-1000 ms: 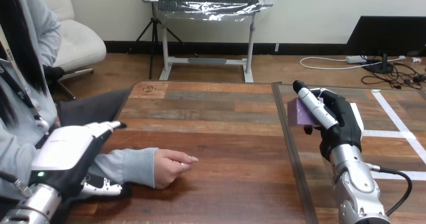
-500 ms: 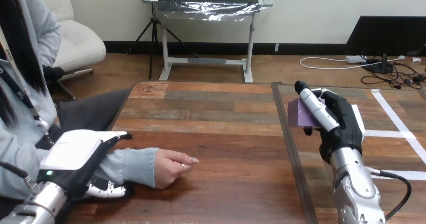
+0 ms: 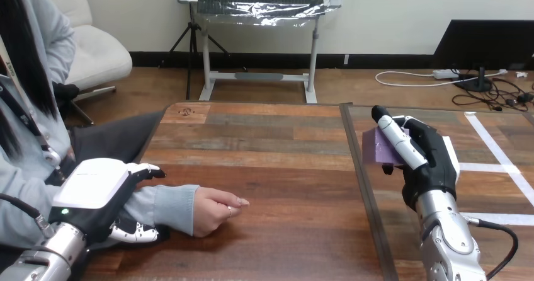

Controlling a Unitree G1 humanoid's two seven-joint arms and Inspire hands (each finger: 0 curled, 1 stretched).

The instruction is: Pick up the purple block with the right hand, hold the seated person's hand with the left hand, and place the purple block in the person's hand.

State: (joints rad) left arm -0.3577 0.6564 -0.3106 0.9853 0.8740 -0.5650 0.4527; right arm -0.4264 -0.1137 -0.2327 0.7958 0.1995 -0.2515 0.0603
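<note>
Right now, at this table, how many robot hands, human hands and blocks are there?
Robot hands: 2, the left hand and the right hand
Human hands: 1, the person's hand resting on the table
Blocks: 1, the purple block in the right hand
Total: 4

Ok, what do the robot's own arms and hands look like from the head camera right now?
Both arms have silver metal forearms. The left hand is black with a broad white shell on its back and a small green light by the wrist. The right hand is black with black-and-white jointed fingers; a black cable loops out from its forearm.
</note>
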